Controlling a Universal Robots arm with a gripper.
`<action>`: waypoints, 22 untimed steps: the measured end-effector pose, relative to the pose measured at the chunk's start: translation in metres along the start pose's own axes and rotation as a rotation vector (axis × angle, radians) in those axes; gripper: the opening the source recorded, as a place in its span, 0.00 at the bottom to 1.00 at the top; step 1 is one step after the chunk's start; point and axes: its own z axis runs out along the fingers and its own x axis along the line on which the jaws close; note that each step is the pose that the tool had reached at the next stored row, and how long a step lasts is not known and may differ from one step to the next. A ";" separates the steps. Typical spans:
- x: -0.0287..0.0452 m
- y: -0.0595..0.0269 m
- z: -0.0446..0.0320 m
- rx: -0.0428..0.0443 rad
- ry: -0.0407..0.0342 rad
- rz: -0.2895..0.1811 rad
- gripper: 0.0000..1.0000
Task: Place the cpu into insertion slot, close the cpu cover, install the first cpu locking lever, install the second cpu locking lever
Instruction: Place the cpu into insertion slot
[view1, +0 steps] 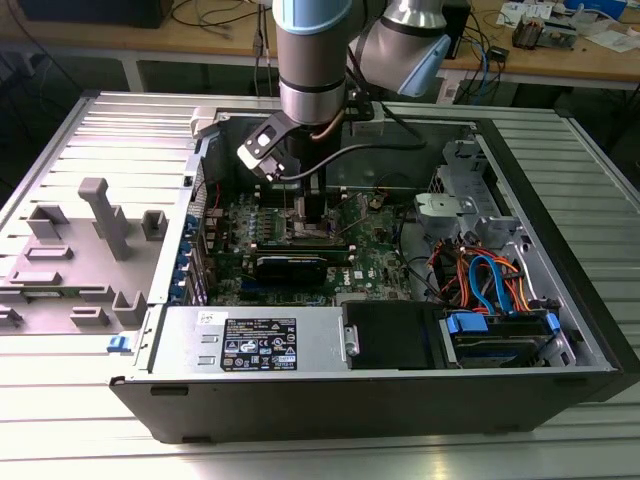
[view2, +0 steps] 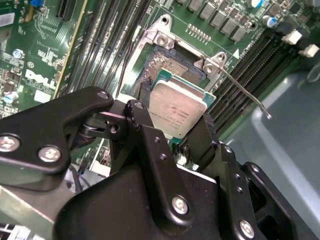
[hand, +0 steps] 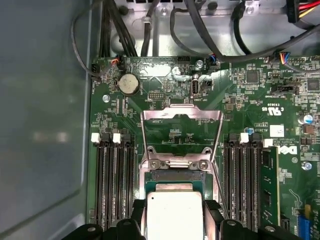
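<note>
My claw (view2: 175, 119) pinches the cpu (view2: 178, 109) by its edges, low over the slot (view2: 165, 57). The cover (hand: 181, 115) stands open and a lever (view2: 245, 93) hangs loose.

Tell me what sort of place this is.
Probably an electronics lab or workshop: an open PC case on a slatted metal table, wooden benches strewn with cables behind, and a claw gripping a cpu.

Place: robotics or electronics lab.
Far edge: wooden workbenches (view1: 610, 62) strewn with cables (view1: 490, 50) and small electronics (view1: 540, 30).
Centre: opened computer case (view1: 350, 405) lying on a ribbed metal table (view1: 100, 130).
The exterior view's left: grey plastic fixture (view1: 95, 215).
Above the case: robot arm (view1: 313, 70).
</note>
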 end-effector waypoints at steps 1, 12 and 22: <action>-0.0003 -0.0001 0.0033 0.0000 -0.0010 0.000 0.54; -0.0015 0.0016 0.0135 0.0006 -0.0250 0.011 0.54; -0.0005 -0.0015 0.0245 0.0030 -0.0366 0.021 0.54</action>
